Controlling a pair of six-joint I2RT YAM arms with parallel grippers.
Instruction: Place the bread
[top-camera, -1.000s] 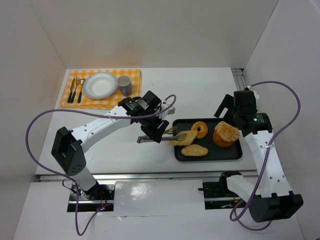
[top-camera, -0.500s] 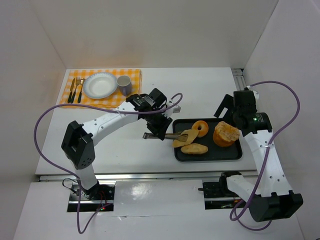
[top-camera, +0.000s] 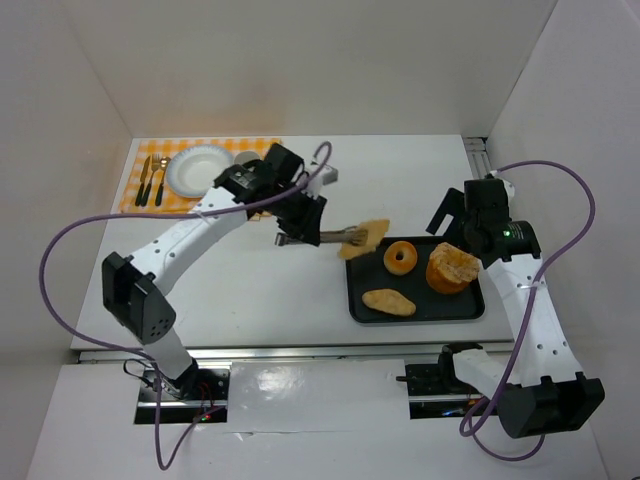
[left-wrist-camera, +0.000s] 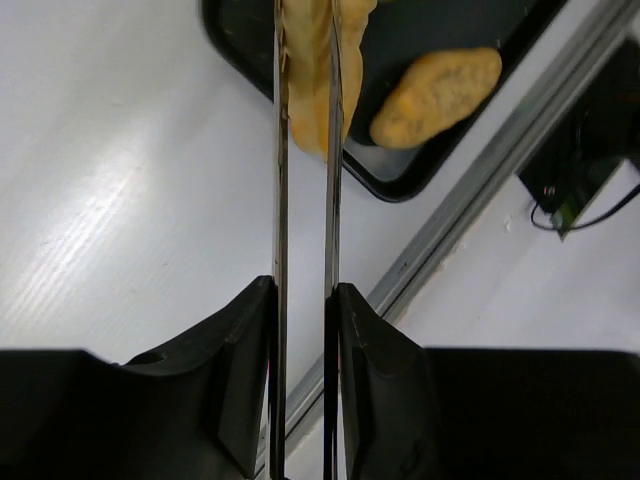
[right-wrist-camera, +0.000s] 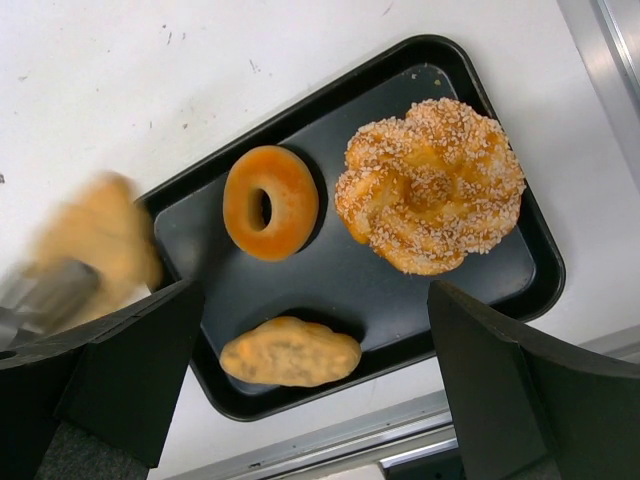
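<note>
A black tray (top-camera: 440, 302) sits on the white table (top-camera: 250, 290), close to the near edge and toward the right. It is flat and smooth, with rounded corners and a low rim. Three baked things lie on it. Closest to the near rim is a long roll (top-camera: 389, 301), brown-gold and bumpy. Farther back is a donut (top-camera: 400, 258), a smooth orange ring with a hole. To its right is a big round bun (top-camera: 452, 268), twisted and covered in little pale grains.

The right claw (right-wrist-camera: 312, 290) hangs over the tray with its two dark fingers far apart and nothing between them.

The left claw (left-wrist-camera: 305, 300) is squeezed tight on a pair of thin metal tongs (top-camera: 330, 237). The tongs pinch the bread (top-camera: 365, 238). The bread is a flat, pale gold slice with a rough edge. It is held over the tray's far left corner, partly past the rim. I cannot tell if it touches the tray. It looks blurry from the right wrist.

At the table's far left corner lies an orange and yellow checked cloth (top-camera: 140, 205). On it are a round white plate (top-camera: 198, 168), some small cutlery (top-camera: 146, 182) near the cloth's left edge, and a cup (top-camera: 243, 157) partly hidden by the left arm.
</note>
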